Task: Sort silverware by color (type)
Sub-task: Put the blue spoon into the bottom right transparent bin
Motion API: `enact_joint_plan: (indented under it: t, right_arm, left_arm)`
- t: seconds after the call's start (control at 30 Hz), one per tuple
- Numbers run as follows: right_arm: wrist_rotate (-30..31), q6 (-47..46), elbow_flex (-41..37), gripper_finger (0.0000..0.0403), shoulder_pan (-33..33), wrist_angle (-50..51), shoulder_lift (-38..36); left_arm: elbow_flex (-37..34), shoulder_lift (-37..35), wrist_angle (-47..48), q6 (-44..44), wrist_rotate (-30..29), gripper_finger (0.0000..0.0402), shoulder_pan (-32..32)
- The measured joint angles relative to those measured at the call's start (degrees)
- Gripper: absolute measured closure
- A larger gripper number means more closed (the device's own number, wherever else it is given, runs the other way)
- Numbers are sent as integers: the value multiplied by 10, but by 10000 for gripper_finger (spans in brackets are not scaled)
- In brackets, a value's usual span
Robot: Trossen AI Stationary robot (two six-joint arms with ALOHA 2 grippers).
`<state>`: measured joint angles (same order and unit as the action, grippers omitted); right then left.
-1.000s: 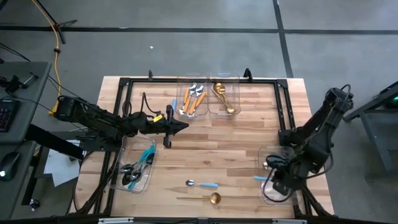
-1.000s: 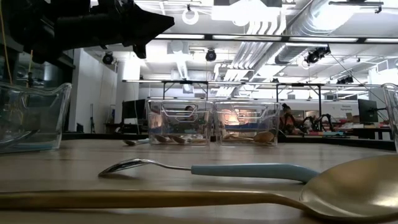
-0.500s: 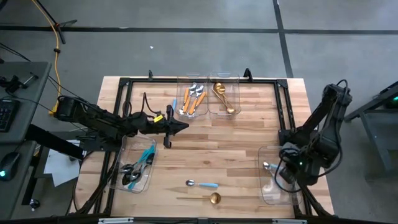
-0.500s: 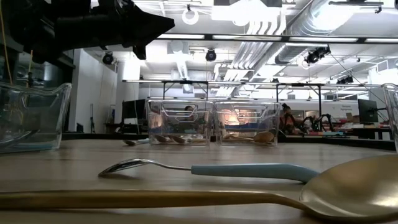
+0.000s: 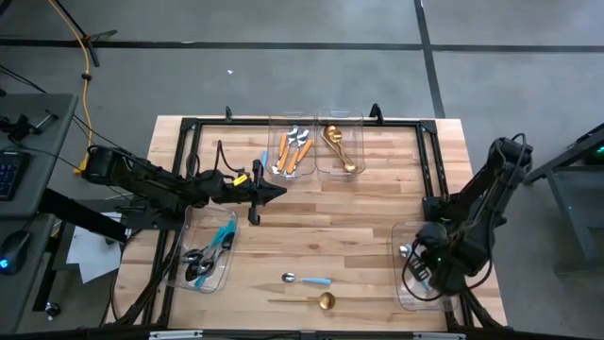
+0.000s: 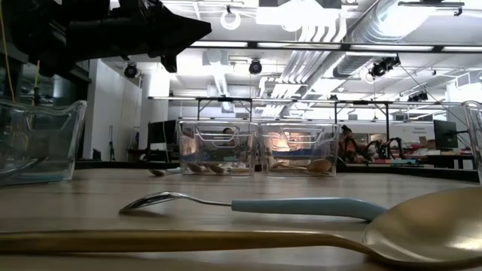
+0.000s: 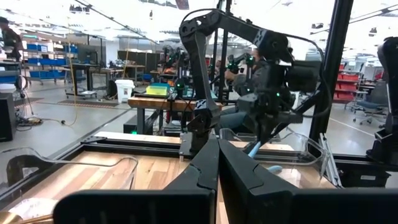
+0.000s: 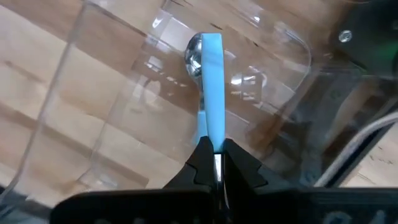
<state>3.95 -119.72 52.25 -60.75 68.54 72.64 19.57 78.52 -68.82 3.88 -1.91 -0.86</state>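
Note:
My right gripper [image 5: 427,267] is over the clear bin [image 5: 408,288] at the table's near right, shut on a silver spoon with a light-blue handle [image 8: 210,93]. My left gripper [image 5: 280,192] hovers shut and bare above the table's middle left; it shows dark at the top of the low view [image 6: 181,30]. Two loose pieces lie flat on the wood near the front edge: a light-blue-handled spoon [image 5: 308,280] and a gold spoon [image 5: 321,300]. My right gripper pinches the spoon's silver metal part between the two fingers. The fingers point down into the bin. The spoon runs on from the fingertips, its light-blue handle lowest. Whether the handle touches the bin I cannot tell.
Two clear bins stand at the far edge, one with orange-handled pieces [image 5: 293,151], one with gold ones [image 5: 342,149]. A bin at the near left [image 5: 209,257] holds dark pieces with blue handles. A black frame [image 5: 429,161] borders the table.
My right gripper has sunk toward the near-right bin and rolled about its own axis, staying shut on the spoon. The spoon has turned with it: its handle stuck out toward the table's left before and now hangs under the gripper.

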Motion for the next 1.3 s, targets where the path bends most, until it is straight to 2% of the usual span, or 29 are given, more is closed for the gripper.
enact_joint_plan:
  t: [0.6,0.8,1.03,1.3]
  right_arm:
    - [-10,-14,-7,402,0,-24,126]
    - [-17,-15,-7,390,0,-40,166]
    - [-57,-12,-7,386,0,-69,205]
    - [-60,2,-7,385,0,-81,226]
  left_arm:
    - [0,0,0,0,0,401,0]
    - [0,0,0,0,0,401,0]
    - [0,0,0,0,0,402,0]
    - [0,0,0,0,0,401,0]
